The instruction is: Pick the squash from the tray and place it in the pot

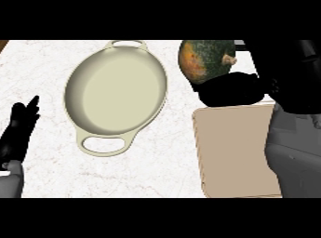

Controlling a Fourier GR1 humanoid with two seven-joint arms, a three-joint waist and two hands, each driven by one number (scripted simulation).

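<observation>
At the left edge the left robot hand [15, 135] rests open on the white marbled table [46, 69], fingers straight. The cream oval pot [116, 95] lies in the middle. Upper right, the right robot hand [235, 90] curls round the squash [203, 59], dark green with an orange patch, above the tan tray [235, 153].

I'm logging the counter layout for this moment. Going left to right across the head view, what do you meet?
Left hand, resting open near the left edge → cream pot → squash, held up by the right hand above the tan tray.
</observation>
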